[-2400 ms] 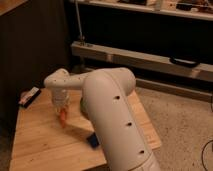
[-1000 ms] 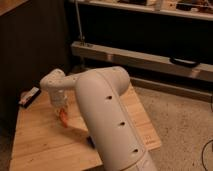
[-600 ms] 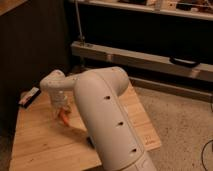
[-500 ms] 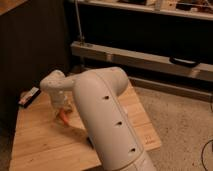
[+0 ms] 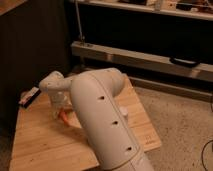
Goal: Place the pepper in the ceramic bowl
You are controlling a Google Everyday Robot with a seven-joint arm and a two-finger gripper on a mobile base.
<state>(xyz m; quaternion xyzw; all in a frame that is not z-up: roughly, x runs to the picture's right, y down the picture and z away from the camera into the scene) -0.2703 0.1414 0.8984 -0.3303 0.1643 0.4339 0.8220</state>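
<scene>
The hand [image 5: 59, 105] hangs low over the left rear part of the wooden bench [image 5: 40, 145], closing on the pepper [image 5: 64, 116], whose orange body pokes out slantwise just beneath it, close above the boards. The bulky white arm [image 5: 100, 120] rises in the foreground and bends back left to the hand, hiding the middle of the bench. A dark flat object [image 5: 29, 97] lies at the bench's left edge, near the hand but apart from it.
</scene>
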